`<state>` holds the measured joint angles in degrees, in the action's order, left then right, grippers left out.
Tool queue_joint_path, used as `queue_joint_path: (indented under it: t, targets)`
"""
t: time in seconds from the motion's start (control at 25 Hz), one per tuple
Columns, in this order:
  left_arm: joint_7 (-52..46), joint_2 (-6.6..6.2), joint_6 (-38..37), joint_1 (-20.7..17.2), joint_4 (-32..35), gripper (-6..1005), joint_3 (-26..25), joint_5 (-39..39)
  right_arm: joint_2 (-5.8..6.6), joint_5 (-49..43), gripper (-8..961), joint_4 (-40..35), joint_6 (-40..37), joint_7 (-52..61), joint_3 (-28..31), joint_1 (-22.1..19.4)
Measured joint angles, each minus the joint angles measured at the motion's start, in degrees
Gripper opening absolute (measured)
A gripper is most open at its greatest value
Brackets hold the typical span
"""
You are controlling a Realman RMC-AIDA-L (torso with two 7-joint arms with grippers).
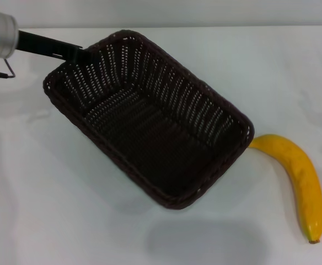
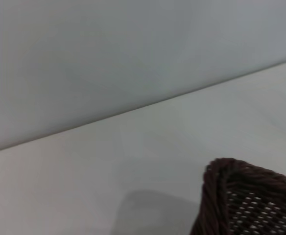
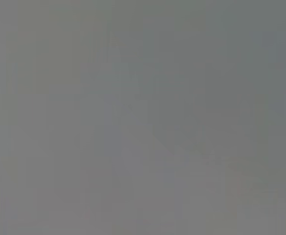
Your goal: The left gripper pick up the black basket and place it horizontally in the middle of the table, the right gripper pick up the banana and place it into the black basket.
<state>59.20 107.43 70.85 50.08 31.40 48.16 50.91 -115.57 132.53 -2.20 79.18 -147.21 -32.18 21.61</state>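
Nearest the camera, the black basket [image 1: 150, 118] is lying diagonally with its far-left rim being closed on by the left gripper [image 1: 84, 54], not yet clamped there, its long axis pointing to the banana [image 1: 299, 176] touching its right corner.

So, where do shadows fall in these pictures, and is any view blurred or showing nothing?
Head view: the black basket, its rim met by the left tool, casts a soft shadow on the table below its near corner; the banana looks evenly lit. Left wrist view: soft focus, with a faint shadow beside the basket corner. Right wrist view: uniform grey, nothing recognisable.
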Motion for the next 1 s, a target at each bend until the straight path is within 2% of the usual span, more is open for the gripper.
queue_joint_path:
  t: [0.24, 0.4, 0.52, 0.88, 1.0]
  targets:
    - [2.1, -1.56, 2.2, -3.8, -0.1, 195, -3.2, 6.5, 0.00, 0.0, 784, 0.0, 0.0, 0.0, 0.1, 0.3]
    - [6.3, -1.79, 5.0, -7.2, -0.5, 190, -9.5, 12.1, 0.00, 0.1, 784, -0.2, -0.1, 0.0, 0.1, 0.4]
    - [8.6, -1.77, 6.4, -10.0, -0.8, 188, -11.9, 17.8, 0.04, 0.2, 784, -0.3, -0.4, 0.0, 0.1, 0.5]
    - [12.1, -0.39, 7.7, -15.4, -5.5, 189, -12.6, 30.8, 0.09, 0.3, 784, -0.5, -0.8, -0.1, 0.1, 0.9]
    - [13.3, 1.03, 7.4, -17.8, -8.6, 190, -12.6, 37.3, 0.09, 0.2, 784, -0.5, -0.9, -0.2, 0.1, 1.0]
